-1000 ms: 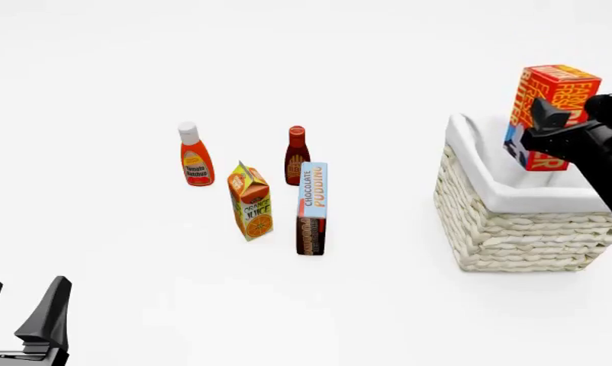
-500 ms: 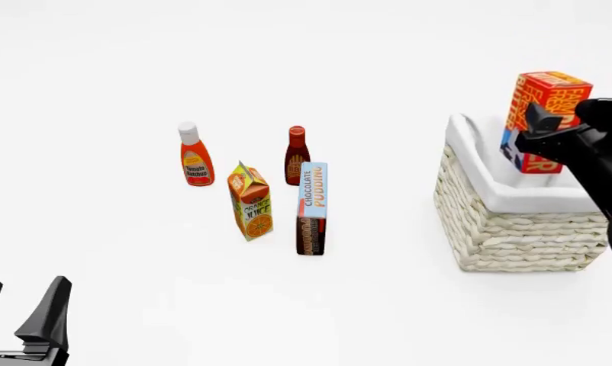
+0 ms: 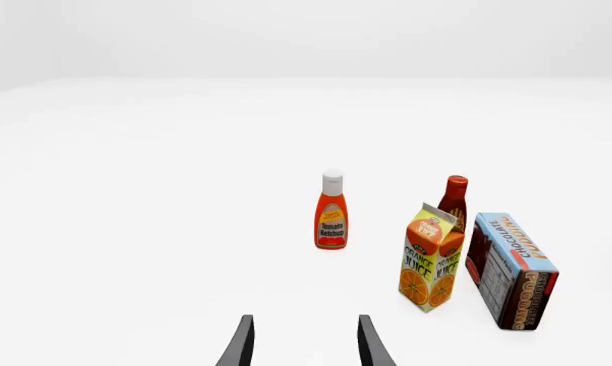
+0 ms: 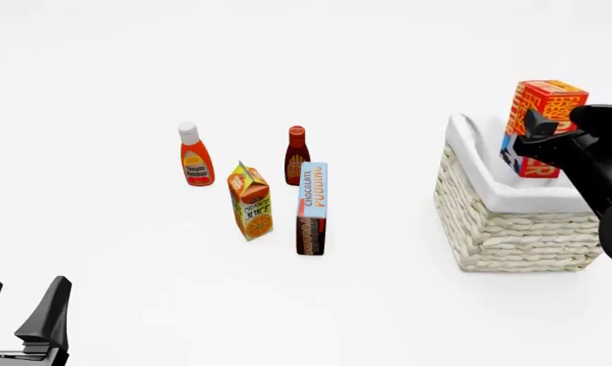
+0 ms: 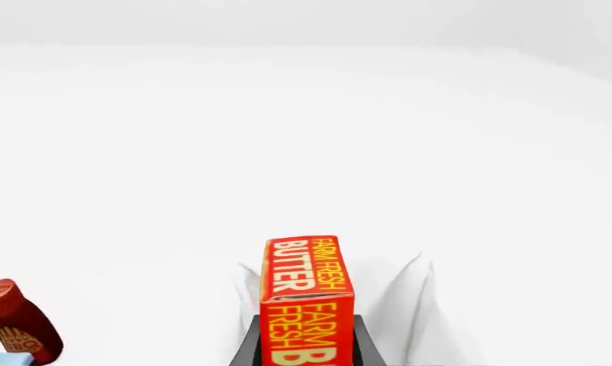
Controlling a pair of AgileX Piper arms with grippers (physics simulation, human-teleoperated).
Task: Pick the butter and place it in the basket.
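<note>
Since a second ago the butter (image 4: 542, 126) has dropped lower over the basket (image 4: 515, 221); the rest is unchanged. Left gripper (image 4: 21, 309) idle near the table's near edge, jaws apart. Right gripper (image 5: 304, 343) clamps the upright butter. Risk: releasing this high, the box may tip onto the rim.

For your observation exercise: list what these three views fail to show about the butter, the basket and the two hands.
- Butter: middle, front view, hidden by right hand.
- Basket: floor, front view, hidden by its rim.
- Left hand: cut off by the frame edge in the front view.
- Basket in the right wrist view: only white lining visible.
</note>
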